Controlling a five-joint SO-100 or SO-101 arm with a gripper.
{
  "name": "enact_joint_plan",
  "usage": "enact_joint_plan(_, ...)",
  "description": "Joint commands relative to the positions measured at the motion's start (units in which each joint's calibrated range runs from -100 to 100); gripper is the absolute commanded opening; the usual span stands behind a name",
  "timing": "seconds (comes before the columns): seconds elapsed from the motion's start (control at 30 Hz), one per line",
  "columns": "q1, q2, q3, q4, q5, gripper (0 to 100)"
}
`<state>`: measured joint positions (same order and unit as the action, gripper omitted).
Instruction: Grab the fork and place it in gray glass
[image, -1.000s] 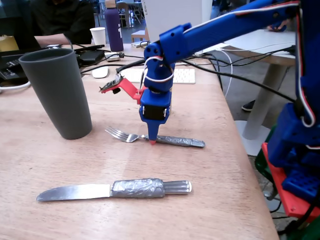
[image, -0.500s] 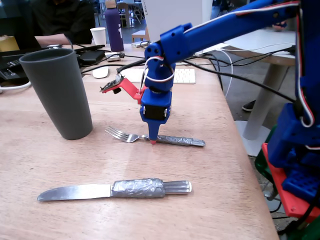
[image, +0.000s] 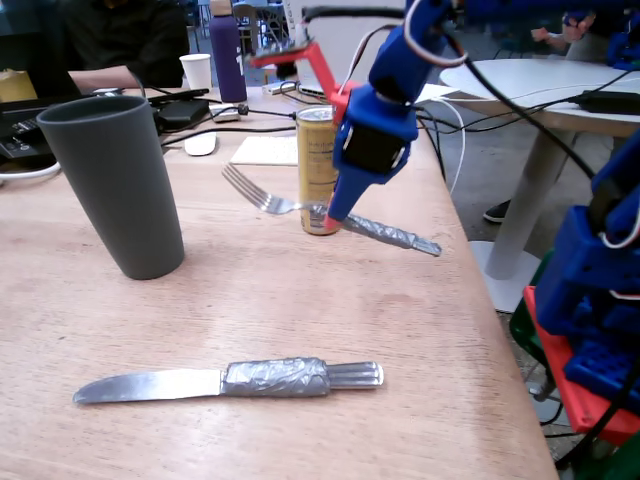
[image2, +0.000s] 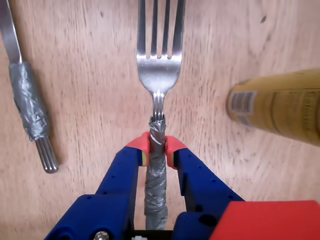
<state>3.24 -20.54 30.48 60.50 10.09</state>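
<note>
Blue gripper (image2: 157, 152) clamped on fork (image: 262, 196) at taped handle, fork lifted clear of wooden counter (image: 300, 300), tines toward left edge in fixed view. Gray glass (image: 118, 180) upright near left edge. Gold can (image: 316, 165) behind fork; knife (image: 225, 381) flat near front edge.

Probably shared office: cluttered desks (image: 200, 110), cables (image: 520, 95), seated person (image: 120, 40).

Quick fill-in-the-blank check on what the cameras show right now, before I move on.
1. The hand is shut on the ____.
2. In the fixed view, the fork is held ____ the table, not lying on it.
3. The knife lies ____ on the table.
4. In the fixed view the glass stands to the ____ of the can.

Missing: fork; above; flat; left
</note>
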Motion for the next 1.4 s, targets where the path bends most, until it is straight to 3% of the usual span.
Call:
enact_joint_plan(0.0,-0.2,-6.91,-0.42,-0.48,0.15,0)
enact_joint_plan(0.73,-0.36,-30.58,-4.57,-1.96,-0.44,0)
enact_joint_plan(0.83,-0.36,-28.61,-8.44,-4.01,-0.54,0)
enact_joint_plan(1.1,-0.2,-14.37,-11.74,-30.2,-0.54,0)
enact_joint_plan(1.37,-2.9,9.82,-44.12,-33.07,-0.63,0)
